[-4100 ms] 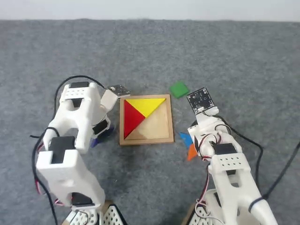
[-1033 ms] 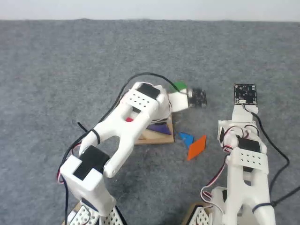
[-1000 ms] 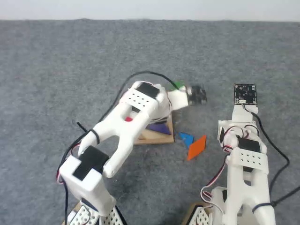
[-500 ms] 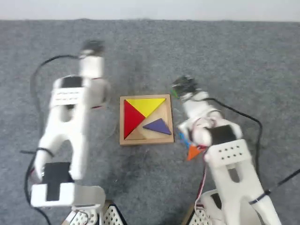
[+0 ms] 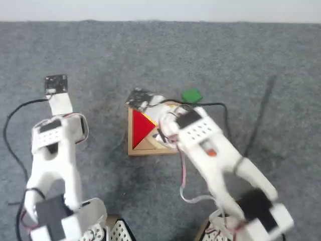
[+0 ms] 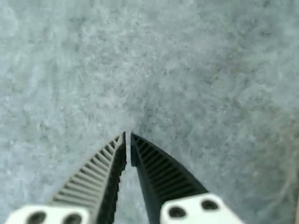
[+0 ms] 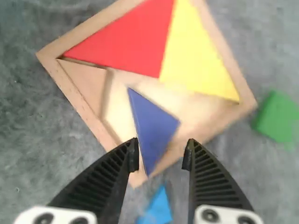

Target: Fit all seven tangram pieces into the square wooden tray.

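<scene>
**Right arm across the tray with open fingers, three coloured pieces inside**

The grey tabletop [image 5: 241,60] carries everything. The right arm [image 5: 215,155] lies slanted across the square wooden tray [image 5: 130,143] and hides a big part of it in the high view. The left arm [image 5: 52,150] stands well apart from the tray, on its left side, above bare tabletop.

The tray lies flat on the tabletop. Inside it, the red triangle [image 7: 135,44] and the yellow triangle [image 7: 198,63] touch along one edge, and together they fill about one half of the tray. The smaller purple triangle [image 7: 152,126] is in the other half, with bare wood on both sides of it. One of its corners comes close to the red triangle and another one close to the rim of the tray. I cannot tell if it lies fully flat.

The right arm's fingers [image 7: 205,177] are partly open above that rim. The corner of the purple triangle shows between them, but they do not close on it. The left arm's fingers [image 6: 159,168] are almost closed, with only a thin gap and nothing in it.

The green piece [image 7: 278,116] lies outside the tray, near one corner and apart from it. The blue piece [image 7: 156,210] also lies outside, just beside the rim, below the right arm's fingers.
</scene>
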You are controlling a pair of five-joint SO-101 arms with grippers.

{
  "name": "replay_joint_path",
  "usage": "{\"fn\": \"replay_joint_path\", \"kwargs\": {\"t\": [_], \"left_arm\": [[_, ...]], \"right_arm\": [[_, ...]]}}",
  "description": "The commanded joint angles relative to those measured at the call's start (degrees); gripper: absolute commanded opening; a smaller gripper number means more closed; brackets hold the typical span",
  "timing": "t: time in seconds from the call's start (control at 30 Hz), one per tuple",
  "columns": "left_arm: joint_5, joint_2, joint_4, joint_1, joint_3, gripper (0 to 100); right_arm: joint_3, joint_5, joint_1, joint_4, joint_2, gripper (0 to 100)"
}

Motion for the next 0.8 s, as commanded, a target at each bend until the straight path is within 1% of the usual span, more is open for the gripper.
{"fn": "replay_joint_path", "kwargs": {"t": [0.0, 0.1, 0.4, 0.63, 0.77], "left_arm": [[-1.8, -6.0, -2.7, -0.4, 2.0, 1], [-1.8, -6.4, -5.0, -0.5, 2.9, 1], [-1.8, -6.4, -5.1, -0.6, 2.9, 1], [-1.8, -6.4, -5.1, -0.6, 2.9, 2], [-1.8, -6.4, -5.1, -0.6, 2.9, 2]], "right_arm": [[-9.7, 3.0, -1.7, 3.2, 6.7, 17.6], [-15.1, 4.0, -1.9, 5.8, 12.7, 17.7], [-26.7, 3.9, -2.0, 10.1, 24.5, 17.7], [-28.3, 4.0, -1.8, 9.8, 27.9, 17.7], [-28.3, 5.9, -1.5, 9.1, 28.1, 17.4]]}}
